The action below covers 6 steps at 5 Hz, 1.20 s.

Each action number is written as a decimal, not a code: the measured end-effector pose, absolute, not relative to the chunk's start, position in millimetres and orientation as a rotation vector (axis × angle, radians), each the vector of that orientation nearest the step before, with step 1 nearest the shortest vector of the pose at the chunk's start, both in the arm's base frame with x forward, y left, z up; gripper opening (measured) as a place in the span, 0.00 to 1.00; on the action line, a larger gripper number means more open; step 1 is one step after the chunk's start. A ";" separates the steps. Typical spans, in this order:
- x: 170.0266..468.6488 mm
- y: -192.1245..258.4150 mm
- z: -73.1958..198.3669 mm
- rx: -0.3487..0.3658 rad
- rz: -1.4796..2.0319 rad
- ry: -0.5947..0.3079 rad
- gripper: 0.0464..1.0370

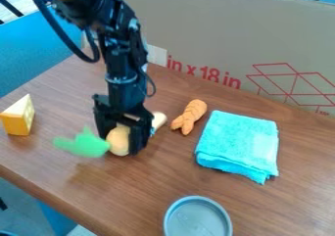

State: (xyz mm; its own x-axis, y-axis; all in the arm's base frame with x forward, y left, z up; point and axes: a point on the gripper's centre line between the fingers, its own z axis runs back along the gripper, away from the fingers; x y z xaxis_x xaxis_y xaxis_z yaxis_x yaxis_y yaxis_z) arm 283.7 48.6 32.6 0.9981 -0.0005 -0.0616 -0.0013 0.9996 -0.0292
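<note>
The black gripper (120, 141) hangs down over the left part of the table, shut on a toy vegetable. The vegetable's rounded yellow body (119, 140) sits between the fingers, and its green leafy top (83, 144) sticks out to the left. Whether its underside touches the table, I cannot tell. Just behind the gripper on the right, partly hidden by it, is the vegetable's pale far end with some blue on it. An orange, carrot-like toy (190, 116) lies farther right.
A yellow cheese wedge (19, 117) stands at the table's left side. Right of the orange toy is a folded turquoise cloth (238, 143). A round grey-blue dish (198, 219) sits at the front edge of view. A large cardboard panel (222, 39) rises along the back of the wooden table (262, 205).
</note>
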 end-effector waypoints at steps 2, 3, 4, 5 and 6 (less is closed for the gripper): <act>277.2 51.6 68.7 -0.023 0.031 -0.023 0.60; 277.7 61.5 101.9 -0.046 0.063 -0.096 0.60; 293.1 91.4 138.3 -0.072 0.134 -0.209 0.60; 305.8 134.1 138.6 -0.085 0.224 -0.208 0.60; 316.9 165.7 126.3 -0.091 0.271 -0.173 0.60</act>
